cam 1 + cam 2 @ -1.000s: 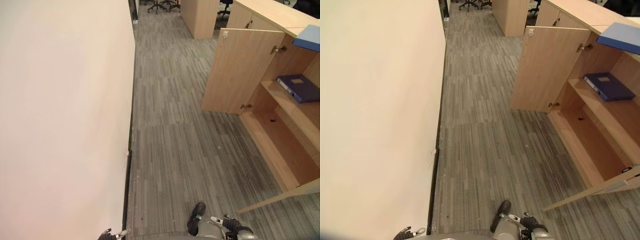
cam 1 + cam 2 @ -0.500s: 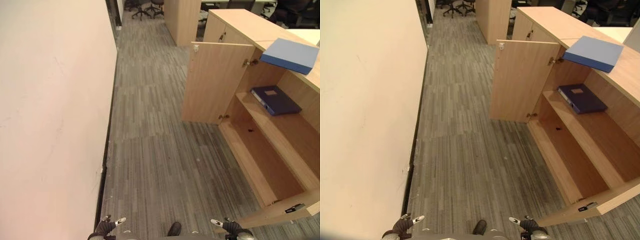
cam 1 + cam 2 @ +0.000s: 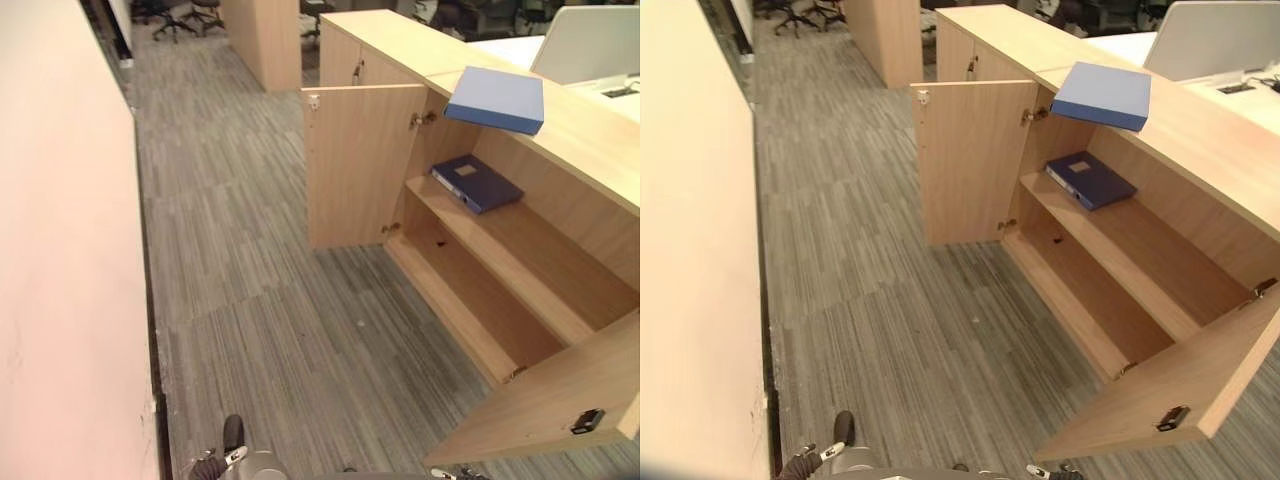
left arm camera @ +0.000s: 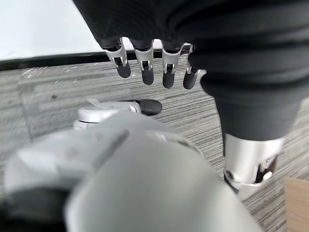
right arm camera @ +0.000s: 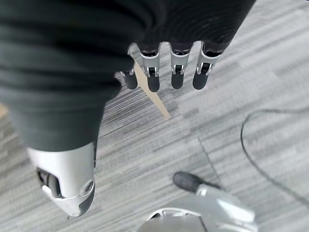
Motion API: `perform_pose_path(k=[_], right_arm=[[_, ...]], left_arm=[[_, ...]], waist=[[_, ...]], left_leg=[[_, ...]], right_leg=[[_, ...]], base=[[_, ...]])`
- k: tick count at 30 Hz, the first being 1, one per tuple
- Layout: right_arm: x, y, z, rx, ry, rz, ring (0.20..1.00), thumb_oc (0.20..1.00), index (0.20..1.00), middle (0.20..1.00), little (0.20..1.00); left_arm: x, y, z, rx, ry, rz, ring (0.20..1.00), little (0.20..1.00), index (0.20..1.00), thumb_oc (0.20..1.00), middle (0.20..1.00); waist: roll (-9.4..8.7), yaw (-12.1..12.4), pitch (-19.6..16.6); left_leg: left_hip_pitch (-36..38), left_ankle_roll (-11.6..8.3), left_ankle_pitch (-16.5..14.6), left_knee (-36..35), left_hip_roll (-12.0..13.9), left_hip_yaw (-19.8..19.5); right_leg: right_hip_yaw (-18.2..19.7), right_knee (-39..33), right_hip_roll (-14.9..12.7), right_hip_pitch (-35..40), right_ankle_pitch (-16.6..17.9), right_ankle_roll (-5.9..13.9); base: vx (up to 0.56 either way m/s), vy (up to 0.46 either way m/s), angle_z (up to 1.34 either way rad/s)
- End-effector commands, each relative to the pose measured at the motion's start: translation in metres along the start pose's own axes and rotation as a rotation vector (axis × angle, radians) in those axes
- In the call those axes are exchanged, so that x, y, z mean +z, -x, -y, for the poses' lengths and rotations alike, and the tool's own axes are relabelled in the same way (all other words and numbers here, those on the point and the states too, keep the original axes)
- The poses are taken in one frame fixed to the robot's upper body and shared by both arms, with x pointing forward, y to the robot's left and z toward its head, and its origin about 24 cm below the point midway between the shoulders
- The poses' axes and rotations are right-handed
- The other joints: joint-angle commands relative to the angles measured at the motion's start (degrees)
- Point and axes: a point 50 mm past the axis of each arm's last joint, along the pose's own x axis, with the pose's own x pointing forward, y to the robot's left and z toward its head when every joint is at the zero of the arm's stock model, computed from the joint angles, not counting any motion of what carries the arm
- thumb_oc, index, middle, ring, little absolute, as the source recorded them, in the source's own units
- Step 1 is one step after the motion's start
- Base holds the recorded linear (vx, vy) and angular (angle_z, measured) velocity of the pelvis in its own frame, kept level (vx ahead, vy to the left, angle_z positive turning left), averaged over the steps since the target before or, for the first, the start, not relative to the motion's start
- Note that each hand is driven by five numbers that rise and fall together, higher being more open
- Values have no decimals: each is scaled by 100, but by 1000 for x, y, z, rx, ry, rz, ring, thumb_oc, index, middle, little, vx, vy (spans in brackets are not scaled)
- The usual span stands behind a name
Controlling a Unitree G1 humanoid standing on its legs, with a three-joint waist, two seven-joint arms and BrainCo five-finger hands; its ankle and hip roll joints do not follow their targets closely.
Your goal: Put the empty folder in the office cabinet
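A light blue folder [image 3: 495, 98] lies flat on top of the wooden office cabinet [image 3: 590, 140], overhanging its front edge. A dark blue folder [image 3: 477, 183] lies on the upper shelf [image 3: 520, 250] inside; the lower shelf [image 3: 1080, 300] is bare. Both cabinet doors stand open. My left hand [image 4: 145, 67] hangs low by my side with straight, relaxed fingers and holds nothing. My right hand [image 5: 176, 72] hangs the same way, empty, over the grey floor. Both hands are far below and short of the cabinet, at the bottom edge of the eye views.
A pale wall [image 3: 60, 300] runs along the left. The far cabinet door [image 3: 355, 165] and the near door [image 3: 560, 400] swing out over the grey carpet [image 3: 260, 320]. A monitor [image 3: 590, 45] stands on the desk behind. Office chairs [image 3: 175, 12] stand at the far end.
The camera has swung right, so the open cabinet and both folders now sit nearer the middle and the wall takes less room. Both hands still hang low and empty.
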Motion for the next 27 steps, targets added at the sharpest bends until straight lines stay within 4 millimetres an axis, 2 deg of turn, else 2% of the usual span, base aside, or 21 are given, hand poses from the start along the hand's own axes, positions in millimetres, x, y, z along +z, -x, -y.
perform_pose_path(k=[1, 2, 3, 4, 5, 6, 9, 10, 13, 15, 16, 17, 18, 19, 20, 21, 22, 23, 24, 27], right_arm=[[28, -2, 2, -10, -27, 83, 1000, 1000, 1000, 1000, 1000], [28, -2, 2, -10, -27, 83, 1000, 1000, 1000, 1000, 1000], [29, -2, 1, -8, -48, 89, 1000, 1000, 1000, 1000, 1000], [29, -2, 1, -8, -48, 89, 1000, 1000, 1000, 1000, 1000], [34, -3, 0, -1, -49, 101, 1000, 1000, 1000, 1000, 1000], [36, -3, 0, -1, -46, 105, 1000, 1000, 1000, 1000, 1000], [39, -3, -1, 9, -35, 110, 1000, 1000, 1000, 1000, 1000], [39, -3, -1, 9, -35, 110, 1000, 1000, 1000, 1000, 1000], [42, -3, -2, 14, -20, 125, 1000, 1000, 1000, 1000, 1000], [48, -3, -5, 29, 6, 147, 1000, 1000, 1000, 1000, 1000], [53, -2, -5, 37, 29, 163, 1000, 1000, 1000, 1000, 1000], [53, -2, -5, 37, 30, 164, 1000, 1000, 1000, 1000, 1000], [58, -3, -5, 36, 35, 173, 1000, 1000, 1000, 1000, 1000], [58, -3, -5, 36, 35, 173, 1000, 1000, 1000, 1000, 1000], [60, -3, -5, 33, 40, 175, 1000, 1000, 1000, 1000, 1000], [63, -3, -3, 29, 42, 183, 1000, 1000, 1000, 1000, 1000], [64, -3, -4, 30, 49, 187, 1000, 1000, 1000, 1000, 1000], [65, -3, -4, 31, 49, 187, 1000, 1000, 1000, 1000, 1000], [63, -3, -4, 28, 56, 182, 1000, 1000, 1000, 1000, 1000], [56, -3, -5, 28, 64, 155, 1000, 1000, 1000, 1000, 1000]], left_arm=[[18, -4, -10, 30, -13, 63, 1000, 1000, 1000, 1000, 1000], [18, -4, -10, 30, -13, 63, 1000, 1000, 1000, 1000, 1000], [27, -5, -8, 19, -39, 93, 1000, 1000, 1000, 1000, 1000], [27, -5, -8, 19, -39, 93, 1000, 1000, 1000, 1000, 1000], [37, -6, -7, 12, -58, 125, 1000, 1000, 1000, 1000, 1000], [40, -6, -7, 6, -68, 136, 1000, 1000, 1000, 1000, 1000], [40, -6, -6, -12, -115, 133, 1000, 1000, 1000, 1000, 1000], [40, -6, -6, -12, -115, 133, 1000, 1000, 1000, 1000, 1000], [33, -5, -8, -17, -146, 112, 1000, 1000, 1000, 1000, 1000], [27, -5, -12, -12, -167, 85, 1000, 1000, 1000, 1000, 1000], [27, -5, -13, -8, -155, 83, 1000, 1000, 1000, 1000, 1000], [27, -5, -13, -8, -154, 84, 1000, 1000, 1000, 1000, 1000], [27, -5, -12, -10, -149, 87, 1000, 1000, 1000, 1000, 1000], [27, -5, -11, -10, -149, 87, 1000, 1000, 1000, 1000, 1000], [25, -4, -10, -13, -147, 82, 1000, 1000, 1000, 1000, 1000], [22, -4, -10, -18, -150, 69, 1000, 1000, 1000, 1000, 1000], [21, -4, -10, -20, -150, 65, 1000, 1000, 1000, 1000, 1000], [21, -4, -10, -20, -151, 65, 1000, 1000, 1000, 1000, 1000], [19, -4, -11, -19, -148, 56, 1000, 1000, 1000, 1000, 1000], [15, -3, -14, -12, -140, 40, 1000, 1000, 1000, 1000, 1000]], waist=[[28, 55, -18], [22, 57, -21], [-30, 32, -32], [-27, 28, -44], [-44, -12, -67], [-44, -23, -85], [-51, -73, -134], [-63, -68, -130], [-11, -54, -138], [45, -86, -69], [110, -113, 15], [123, -118, 23], [142, -107, 62], [171, -126, 71], [170, -126, 82], [165, -92, 76], [123, -55, 77], [139, -64, 73], [58, 9, 36], [-6, 44, -11]], left_leg=[[-313, 315, -253, 582, -185, 111], [-320, 319, -259, 591, -191, 115], [-366, 497, -529, 906, -508, 309], [-382, 499, -526, 906, -507, 304], [-358, 785, -790, 1068, -822, 547], [-334, 928, -920, 1118, -993, 663], [-115, 1296, -1316, 1152, -1566, 902], [-108, 1303, -1323, 1152, -1581, 912], [385, 1725, -1639, 908, -2155, 1080], [967, 1893, -1810, 489, -2441, 1172], [1176, 1843, -1801, 298, -2483, 1150], [1188, 1834, -1797, 290, -2466, 1144], [1278, 1765, -1802, 236, -2487, 1160], [1286, 1751, -1795, 234, -2449, 1140], [1345, 1709, -1802, 185, -2475, 1152], [1387, 1571, -1757, 110, -2400, 1187], [1391, 1515, -1747, 87, -2399, 1280], [1385, 1502, -1735, 86, -2368, 1271], [1355, 1410, -1733, 81, -2355, 1412], [1354, 1355, -1787, 137, -2334, 1572]], right_leg=[[-537, 806, -806, 107, -730, 673], [-534, 813, -815, 100, -733, 677], [-530, 1234, -1238, -78, -519, 907], [-534, 1232, -1235, -91, -514, 907], [-463, 1885, -1648, -462, -231, 1063], [-449, 2217, -1834, -600, -75, 1123], [-402, 3260, -2294, -850, 407, 1245], [-387, 3278, -2313, -858, 400, 1255], [-734, 4438, -2884, -1073, 992, 1354], [-1106, 5021, -3277, -1326, 1144, 1407], [-1496, 4638, -3105, -1500, 834, 1345], [-1518, 4617, -3083, -1474, 829, 1337], [-1977, 4001, -2914, -1561, 686, 1333], [-2031, 3936, -2862, -1505, 700, 1315], [-2229, 3565, -2756, -1634, 682, 1296], [-2729, 2386, -2464, -1651, 840, 1328], [-3007, 1975, -2447, -1670, 951, 1351], [-3045, 1862, -2379, -1625, 1000, 1334], [-3457, 1040, -2274, -1607, 1100, 1338], [-3657, 403, -2178, -1652, 1264, 1325]], base=[[276, 445, -23], [338, 616, -17], [180, 337, -14], [329, 672, -26], [239, 517, -27], [332, 678, -36], [286, 462, -21], [265, 383, -6], [302, 496, -8], [399, 525, -19], [287, 312, 5], [224, 140, 7], [93, 18, -6], [142, 42, -10], [129, -58, -5], [172, -71, -8], [120, -98, -10], [129, -112, -10], [147, -132, 3], [205, -107, 21]])
